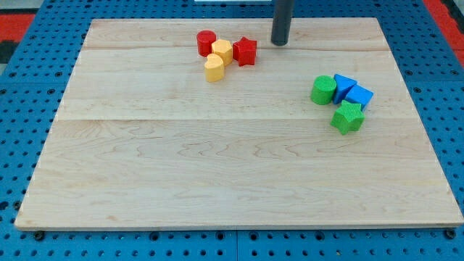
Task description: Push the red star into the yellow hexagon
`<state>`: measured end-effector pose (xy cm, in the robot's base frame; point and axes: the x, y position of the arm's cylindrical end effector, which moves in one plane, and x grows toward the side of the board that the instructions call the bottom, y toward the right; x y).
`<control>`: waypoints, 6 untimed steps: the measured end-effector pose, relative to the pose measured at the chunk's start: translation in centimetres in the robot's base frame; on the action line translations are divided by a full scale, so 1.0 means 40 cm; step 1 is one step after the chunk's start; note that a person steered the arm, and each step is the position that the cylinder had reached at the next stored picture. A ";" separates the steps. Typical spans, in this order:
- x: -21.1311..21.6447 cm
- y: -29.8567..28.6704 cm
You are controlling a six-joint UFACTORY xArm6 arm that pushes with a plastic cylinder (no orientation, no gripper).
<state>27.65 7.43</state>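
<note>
Red plastic star [246, 51] already touches the yellow plastic hexagon [222, 51], just left of my tip [280, 43]; I have no fingers, nothing held.

Bright, even light across the wooden board [232, 159], seemingly from overhead, and no hard glare anywhere. Shadows are short and soft, tucked close under the red star [246, 51] and the green blocks [335, 101]. Focus is a little soft throughout; the dark rod [281, 20] looks slightly blurred, perhaps.
</note>
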 end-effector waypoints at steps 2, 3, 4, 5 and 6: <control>0.046 -0.095; 0.046 -0.147; 0.046 -0.116; 0.038 -0.074; 0.037 -0.074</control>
